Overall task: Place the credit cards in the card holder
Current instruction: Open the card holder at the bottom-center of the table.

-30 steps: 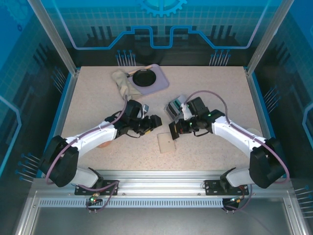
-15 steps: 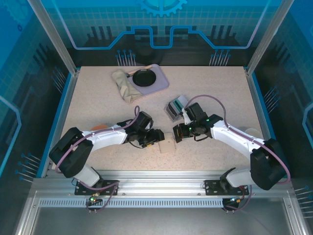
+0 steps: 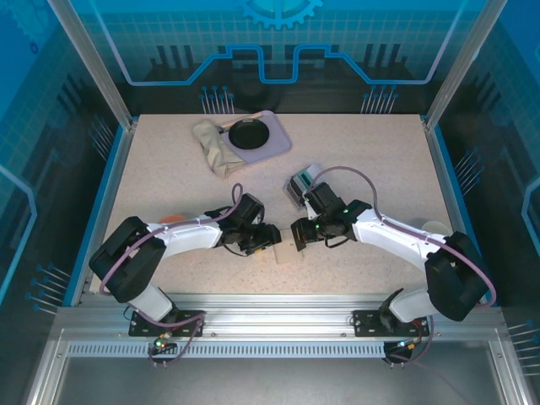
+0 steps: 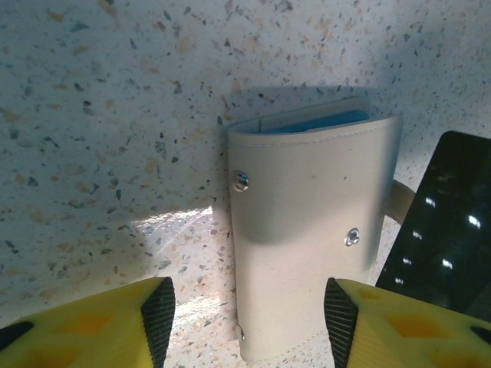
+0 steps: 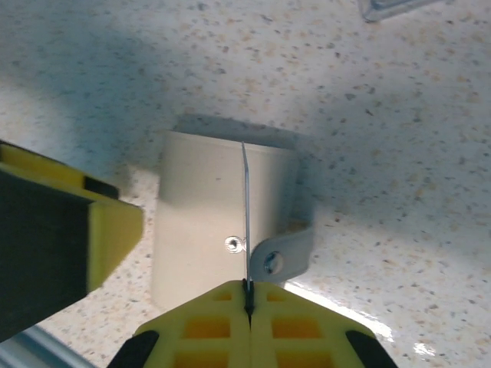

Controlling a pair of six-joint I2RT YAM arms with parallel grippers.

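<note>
1. Currently it is unclear whether a card is inside. The tan, flat, folded card holder (image 4: pixel 307 230) lies closed on the speckled worktop (image 4: pixel 100 115) with its snap tab loose. A blue edge shows at its far end, but I cannot tell what it is.
2. The right tool (image 5: pixel 247 295) has its fingers pressed together on one thin dark plastic credit card (image 5: pixel 245 207). The card is held edge-on just ahead of the tips, over the holder's middle; contact is unclear.
3. More upright cards (image 3: pixel 302 179) stand in a small grey tray (image 3: pixel 294 193) beyond the right tool, not yet loaded.
4. The left tool (image 4: pixel 247 322) sits low with its fingers apart and the holder's near end between them, ungripped.
5. Both arms stretch low and inward, their tools facing each other across the holder.
</note>
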